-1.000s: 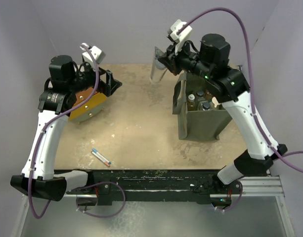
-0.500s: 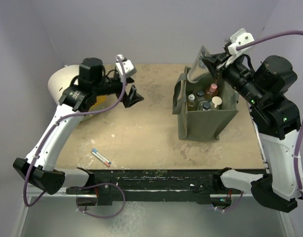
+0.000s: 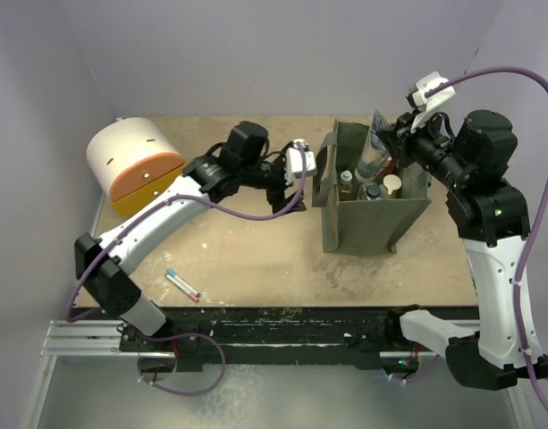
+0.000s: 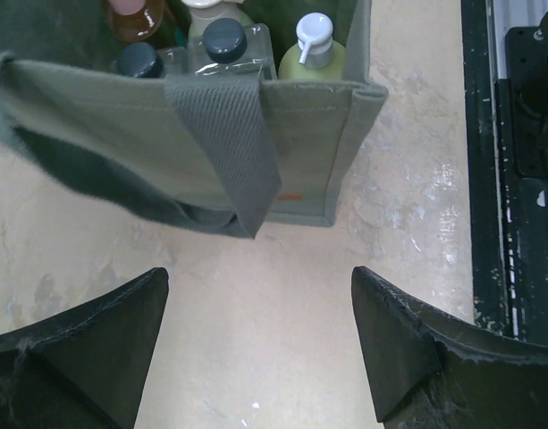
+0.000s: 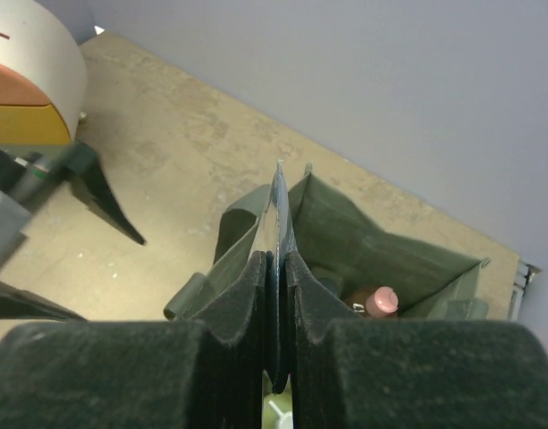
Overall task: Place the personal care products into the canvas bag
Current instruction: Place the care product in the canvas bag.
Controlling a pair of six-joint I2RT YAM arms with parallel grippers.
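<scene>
Right gripper (image 5: 276, 259), clenched on the silver-grey tube (image 5: 280, 201), may jam it against bottles (image 5: 381, 301) just below — left gripper (image 4: 260, 299) gapes, canvas bag (image 4: 122, 134) ahead.

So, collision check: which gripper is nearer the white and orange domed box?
Left: left gripper mid-table, right of the box; right gripper farther, over the olive canvas bag.

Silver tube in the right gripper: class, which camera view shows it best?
Top external: the tube shows its broad face, tilted over the canvas bag. Right wrist shows only its thin edge pinched in the right gripper. Left wrist misses it.
</scene>
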